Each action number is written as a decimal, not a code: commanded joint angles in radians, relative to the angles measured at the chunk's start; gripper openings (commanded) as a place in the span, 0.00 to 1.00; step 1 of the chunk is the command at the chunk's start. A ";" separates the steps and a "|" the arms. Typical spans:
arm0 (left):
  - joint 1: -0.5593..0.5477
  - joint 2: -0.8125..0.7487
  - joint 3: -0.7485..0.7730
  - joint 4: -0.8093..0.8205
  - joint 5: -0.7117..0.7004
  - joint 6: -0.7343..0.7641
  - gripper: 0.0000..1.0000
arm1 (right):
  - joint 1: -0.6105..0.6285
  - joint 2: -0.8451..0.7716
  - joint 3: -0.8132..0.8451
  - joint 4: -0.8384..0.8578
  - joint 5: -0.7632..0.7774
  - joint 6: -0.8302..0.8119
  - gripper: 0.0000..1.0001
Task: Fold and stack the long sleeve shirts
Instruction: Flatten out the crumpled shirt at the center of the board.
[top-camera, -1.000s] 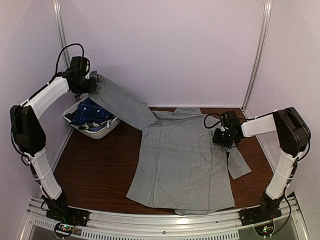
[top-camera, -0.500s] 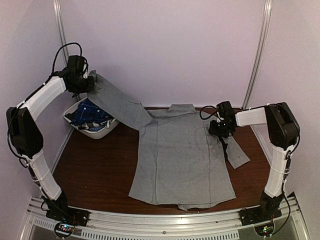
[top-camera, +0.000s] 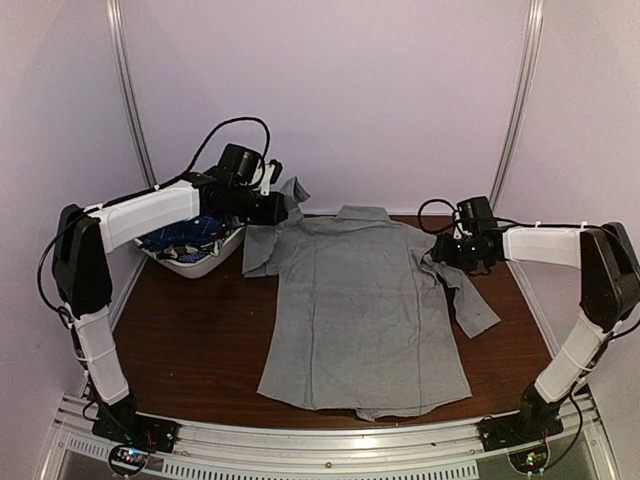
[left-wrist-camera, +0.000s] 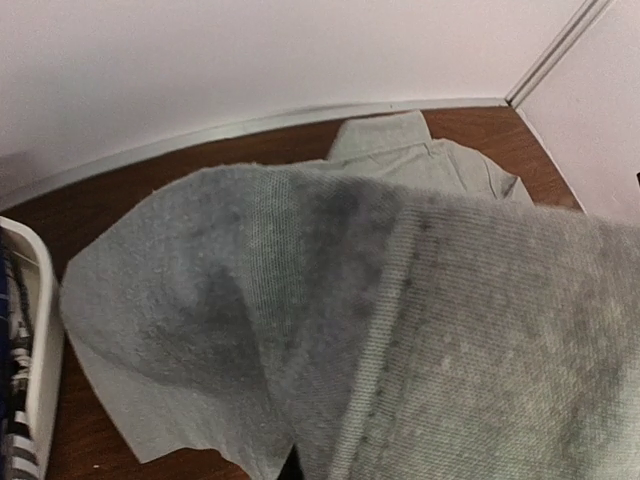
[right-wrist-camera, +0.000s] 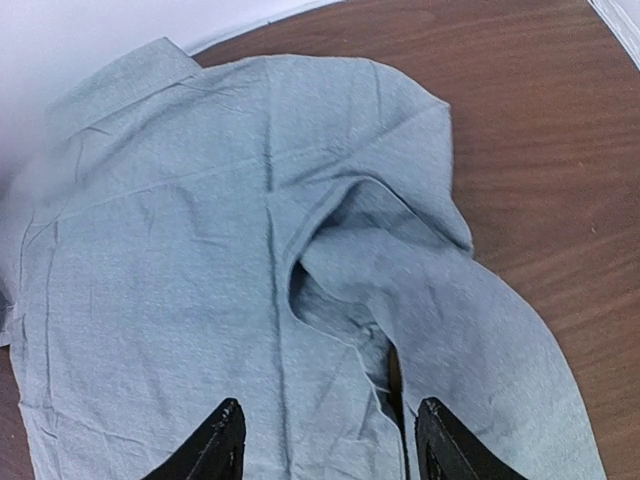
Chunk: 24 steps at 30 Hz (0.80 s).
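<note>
The grey shirt (top-camera: 360, 300) lies spread flat in the middle of the bench (top-camera: 190, 340). Its collar points to the far wall and its hem sits near the arms' bases.

The left pincer (top-camera: 275, 208) hangs above the far left part of the bench, just beside the shirt's shoulder. It is clenched on the left-hand sleeve (top-camera: 262, 245). The end of that sleeve stands up past the pincer, and the rest droops down to the bench. In the left wrist view the grey cloth drapes right across the lens, so the fingers themselves are hidden.

The right pincer (top-camera: 447, 250) hovers over the shirt's other shoulder, at the armpit seam. It is released: in the right wrist view its two black fingers (right-wrist-camera: 222, 440) stand wide apart above the cloth and grip nothing. The right-hand sleeve (top-camera: 478, 300) runs from there, slanting down across the bench towards the right edge.

The white basket (top-camera: 200, 265) sits at the far left under the left arm, with dark blue plaid shirts (top-camera: 180, 240) bundled inside it.
</note>
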 joint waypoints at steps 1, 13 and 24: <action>-0.073 0.102 -0.030 0.131 0.097 -0.071 0.07 | -0.031 -0.068 -0.107 0.004 0.056 0.059 0.59; -0.124 0.256 -0.167 0.211 0.118 -0.204 0.07 | -0.097 -0.111 -0.364 0.186 -0.055 0.164 0.55; -0.110 0.230 -0.322 0.210 0.058 -0.229 0.07 | -0.283 -0.112 -0.493 0.261 -0.117 0.188 0.52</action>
